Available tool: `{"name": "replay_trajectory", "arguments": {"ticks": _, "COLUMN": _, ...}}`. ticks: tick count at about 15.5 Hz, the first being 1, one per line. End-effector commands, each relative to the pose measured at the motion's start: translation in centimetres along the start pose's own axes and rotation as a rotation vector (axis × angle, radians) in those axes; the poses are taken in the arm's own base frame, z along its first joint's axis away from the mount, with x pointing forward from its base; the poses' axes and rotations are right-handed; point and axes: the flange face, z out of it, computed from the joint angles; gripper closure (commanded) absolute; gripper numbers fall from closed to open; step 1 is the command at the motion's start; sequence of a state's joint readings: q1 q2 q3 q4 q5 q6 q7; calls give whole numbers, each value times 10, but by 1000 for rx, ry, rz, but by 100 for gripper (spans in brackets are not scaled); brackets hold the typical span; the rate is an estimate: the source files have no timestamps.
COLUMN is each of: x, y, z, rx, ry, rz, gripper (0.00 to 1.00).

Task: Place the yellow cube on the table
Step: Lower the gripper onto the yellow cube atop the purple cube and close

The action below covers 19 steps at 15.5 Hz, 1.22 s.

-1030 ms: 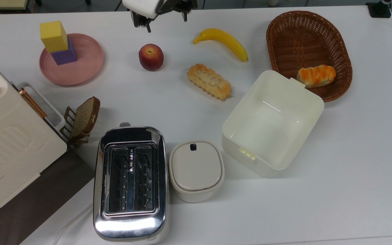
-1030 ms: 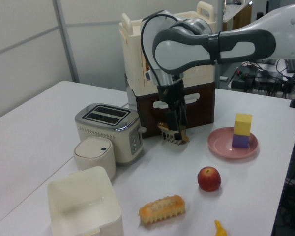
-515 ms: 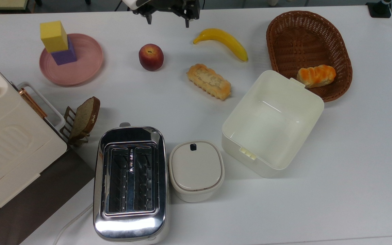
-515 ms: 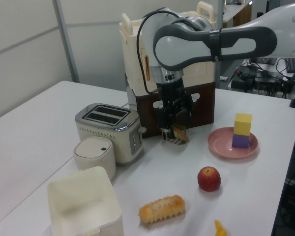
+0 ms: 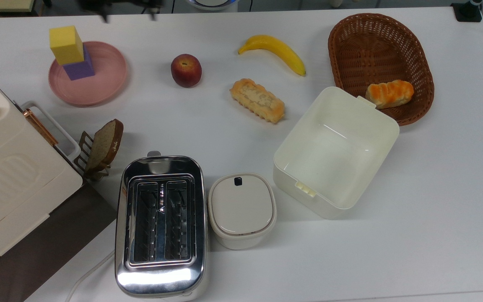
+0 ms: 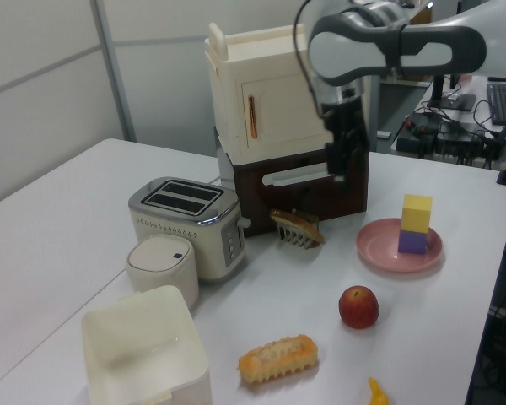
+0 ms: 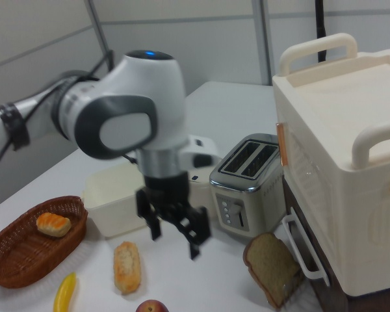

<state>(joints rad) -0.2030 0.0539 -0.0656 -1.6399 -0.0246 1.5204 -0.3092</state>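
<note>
Bread roll (image 5: 389,93) in wicker basket (image 5: 352,37); cream tub (image 5: 386,126) empty; gripper (image 7: 174,234) fingers (image 7: 195,249) spread, empty.

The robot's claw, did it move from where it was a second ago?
Yes. In the top view the gripper has slid toward the top view's left, from above the apple to near the pink plate holding the yellow cube.
</note>
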Motion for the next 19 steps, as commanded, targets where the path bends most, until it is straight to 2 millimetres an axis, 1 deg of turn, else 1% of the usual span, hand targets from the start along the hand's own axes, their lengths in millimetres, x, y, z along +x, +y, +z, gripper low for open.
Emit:
{"name": "replay_trajectory", "arguments": {"ticks": 1, "x": -13, "y": 54, "z": 21, "rx": -35, "ry": 7, "rz": 25, "gripper": 0}}
{"name": "replay_trajectory", "arguments": {"ticks": 4, "x": -30, "y": 110, "z": 44, "rx": -53, "ry": 41, "rz": 16, "gripper": 0}}
{"name": "replay_trajectory", "arguments": {"ticks": 5, "x": -34, "y": 125, "z": 50, "rx": -59, "ry": 52, "rz": -9, "gripper": 0}}
{"name": "replay_trajectory", "arguments": {"ticks": 6, "x": -37, "y": 136, "z": 57, "rx": -70, "ry": 46, "rz": -43, "gripper": 0}}
{"name": "replay_trajectory", "arguments": {"ticks": 8, "x": -42, "y": 153, "z": 76, "rx": -90, "ry": 30, "rz": -104, "gripper": 0}}
{"name": "replay_trajectory", "arguments": {"ticks": 10, "x": -45, "y": 161, "z": 93, "rx": -96, "ry": 33, "rz": -137, "gripper": 0}}
{"name": "replay_trajectory", "arguments": {"ticks": 13, "x": -54, "y": 173, "z": 119, "rx": -114, "ry": -9, "rz": -260, "gripper": 0}}
{"name": "replay_trajectory", "arguments": {"ticks": 16, "x": -57, "y": 173, "z": 127, "rx": -102, "ry": -23, "rz": -303, "gripper": 0}}
{"name": "replay_trajectory", "arguments": {"ticks": 17, "x": -59, "y": 171, "z": 134, "rx": -93, "ry": -33, "rz": -305, "gripper": 0}}
{"name": "replay_trajectory", "arguments": {"ticks": 19, "x": -60, "y": 171, "z": 141, "rx": -98, "ry": -54, "rz": -323, "gripper": 0}}
